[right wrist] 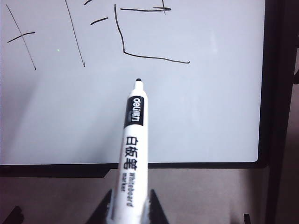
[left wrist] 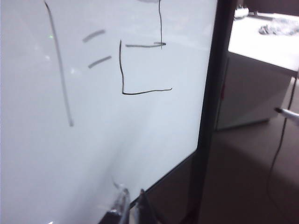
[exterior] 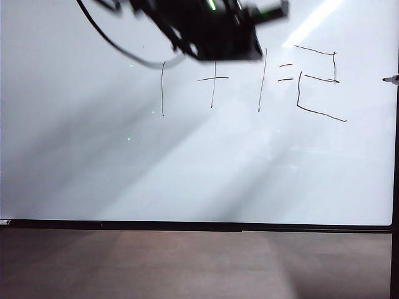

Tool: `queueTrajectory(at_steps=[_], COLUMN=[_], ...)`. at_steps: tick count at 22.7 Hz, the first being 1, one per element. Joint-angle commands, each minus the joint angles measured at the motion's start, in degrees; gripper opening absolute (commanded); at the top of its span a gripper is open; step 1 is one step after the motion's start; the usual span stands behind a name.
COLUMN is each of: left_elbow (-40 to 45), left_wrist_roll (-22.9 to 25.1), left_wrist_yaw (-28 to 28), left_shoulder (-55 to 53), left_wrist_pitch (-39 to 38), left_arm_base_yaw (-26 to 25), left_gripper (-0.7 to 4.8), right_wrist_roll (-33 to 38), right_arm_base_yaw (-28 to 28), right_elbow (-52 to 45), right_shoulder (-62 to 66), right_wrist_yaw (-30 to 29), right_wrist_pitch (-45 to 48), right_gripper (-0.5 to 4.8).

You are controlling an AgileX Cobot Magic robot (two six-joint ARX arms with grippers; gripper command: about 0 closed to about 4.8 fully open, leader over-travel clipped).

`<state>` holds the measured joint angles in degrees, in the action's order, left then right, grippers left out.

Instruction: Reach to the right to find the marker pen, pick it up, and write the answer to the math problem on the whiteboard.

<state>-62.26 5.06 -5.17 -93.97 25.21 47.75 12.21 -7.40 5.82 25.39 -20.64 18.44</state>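
Note:
The whiteboard (exterior: 187,168) fills the exterior view. The math problem (exterior: 212,79), one plus one equals, is written in thin black strokes. The answer (exterior: 298,93), a boxy two, stands to its right. My right gripper (right wrist: 133,207) is shut on the marker pen (right wrist: 132,154), whose dark tip points at the board just under the answer (right wrist: 154,58), off the surface. In the exterior view only the pen's tip (exterior: 391,79) shows, at the right edge. My left arm (exterior: 212,31) is a dark blur over the board's top. My left gripper (left wrist: 132,207) is shut and empty, in front of the board's upper part.
A thin black frame (exterior: 199,226) runs along the board's lower edge, with a brown surface (exterior: 187,268) below it. Past the board's right edge stand a white cabinet (left wrist: 252,93) and a thin hanging cable (left wrist: 278,149).

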Motion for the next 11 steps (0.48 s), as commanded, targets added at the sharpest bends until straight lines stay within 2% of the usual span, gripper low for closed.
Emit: queueTrajectory(at_steps=[1, 4, 7, 9, 11], left_elbow=[-0.1, 2.8, 9.6, 15.3, 21.1], left_wrist_roll=[2.9, 4.6, 4.0, 1.6, -2.0], left_wrist_yaw=[0.3, 0.6, 5.8, 10.0, 11.4], left_shoulder=[8.0, 17.2, 28.2, 36.6, 44.7], left_wrist_pitch=[-14.1, -18.5, -18.4, -18.4, -17.6], left_arm_base_yaw=[-0.5, -1.1, -3.8, -7.7, -12.3], left_gripper=[0.27, 0.27, 0.27, 0.27, 0.27], right_wrist_roll=[0.2, 0.2, 0.2, 0.2, 0.2], right_arm_base_yaw=[0.1, 0.1, 0.0, 0.0, 0.0], right_elbow=[0.1, 0.1, 0.1, 0.1, 0.1], right_shoulder=[0.0, 0.0, 0.0, 0.0, 0.0], right_wrist_yaw=[-0.1, -0.1, -0.1, -0.1, 0.0], right_wrist_pitch=[0.6, 0.6, 0.6, 0.6, 0.6], right_gripper=[-0.08, -0.08, -0.08, -0.08, -0.08])
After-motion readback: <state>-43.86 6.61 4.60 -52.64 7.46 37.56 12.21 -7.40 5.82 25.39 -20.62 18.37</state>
